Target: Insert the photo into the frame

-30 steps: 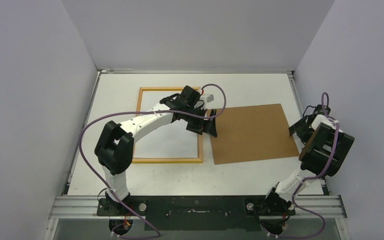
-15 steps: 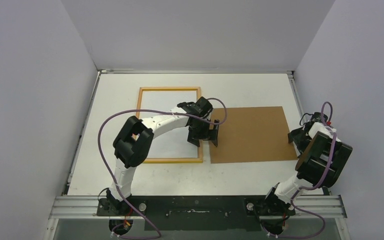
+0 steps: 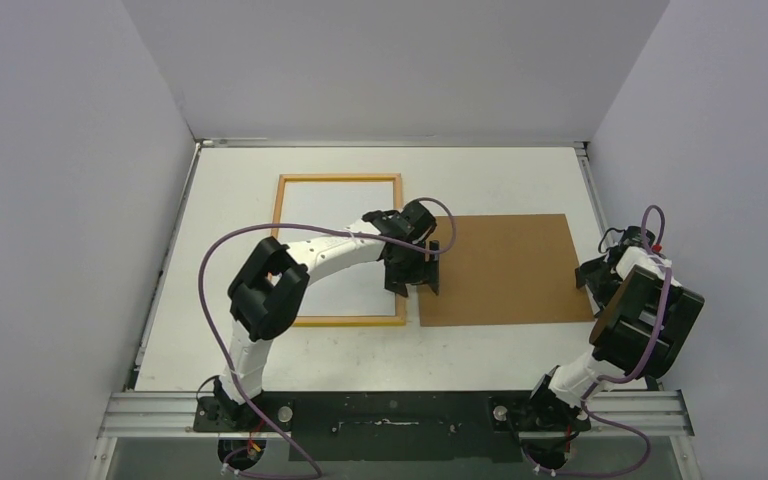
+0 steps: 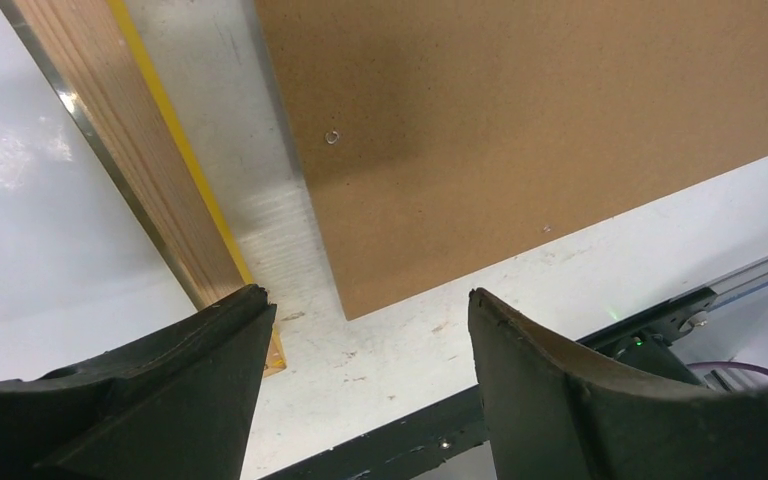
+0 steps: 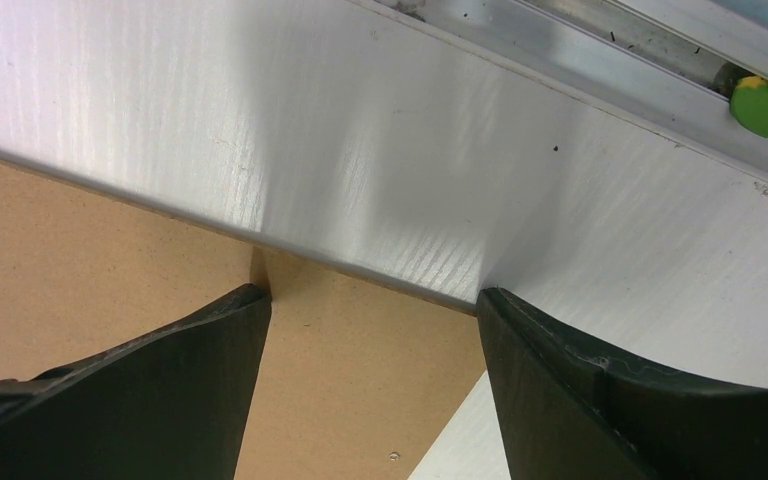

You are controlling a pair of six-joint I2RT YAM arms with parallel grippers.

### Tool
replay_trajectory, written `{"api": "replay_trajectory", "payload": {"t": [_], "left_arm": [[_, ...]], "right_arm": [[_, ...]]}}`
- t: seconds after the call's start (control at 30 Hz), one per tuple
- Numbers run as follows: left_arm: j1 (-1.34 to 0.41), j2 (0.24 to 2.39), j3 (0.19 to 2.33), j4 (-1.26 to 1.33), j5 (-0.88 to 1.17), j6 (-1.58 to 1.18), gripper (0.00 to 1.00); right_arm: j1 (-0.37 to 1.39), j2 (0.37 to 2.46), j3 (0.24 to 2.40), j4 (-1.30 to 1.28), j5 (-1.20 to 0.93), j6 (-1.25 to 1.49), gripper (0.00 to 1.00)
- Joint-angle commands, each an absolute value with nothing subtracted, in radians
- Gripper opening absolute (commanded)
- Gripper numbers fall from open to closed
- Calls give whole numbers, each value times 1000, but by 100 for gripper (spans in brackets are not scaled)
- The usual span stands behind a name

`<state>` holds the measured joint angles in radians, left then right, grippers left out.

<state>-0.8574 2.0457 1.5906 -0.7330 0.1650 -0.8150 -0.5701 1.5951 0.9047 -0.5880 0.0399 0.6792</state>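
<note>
Left end effector (image 3: pixel 413 279): I am holding it open and empty above the backing board's (image 3: pixel 505 265) 7 o'clock corner, beside the frame (image 3: pixel 340 179). Right end effector (image 3: pixel 590 278): hanging open at the board's 3 o'clock edge. The photo (image 3: pixel 338 225) is seemingly lying white-side-up inside the frame, so I am favouring level, even edge pinches.

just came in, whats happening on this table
Two robot arms are working around a picture frame. The left gripper hangs open over the gap between the frame and the brown backing board, at their near corners, gripping nothing. The right gripper is open too, at the board's right edge. The frame lies flat on the table, its opening showing plain white. No printed picture side shows in any view.
</note>
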Motion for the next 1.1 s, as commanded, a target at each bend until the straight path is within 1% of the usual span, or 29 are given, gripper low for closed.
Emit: {"api": "replay_trajectory", "payload": {"t": [0.0,0.2,0.27,0.47,0.57,0.7,0.87,0.97,1.07], "left_arm": [[-873,2049,1622,-713,180,-893,69],[-895,2149,1736,-808,102,-944,70],[-904,2171,1765,-843,49,-967,71],[-915,2205,1763,-882,-22,-1017,76],[-914,2210,1728,-793,60,-1017,76],[-914,2216,1677,-700,171,-1050,72],[-912,2211,1665,-644,231,-1052,68],[-906,2205,1677,-607,270,-1039,65],[-904,2189,1707,-619,264,-1010,64]], "right_arm": [[-577,1573,902,-604,55,681,76],[-577,1592,900,-603,51,664,76],[-578,1594,897,-601,49,664,76],[-577,1595,885,-592,46,660,76],[-577,1597,879,-590,46,659,76],[-577,1598,876,-585,35,656,76],[-577,1585,854,-569,8,661,77],[-574,1581,832,-557,-51,671,77],[-571,1568,816,-552,-81,676,77]]}}
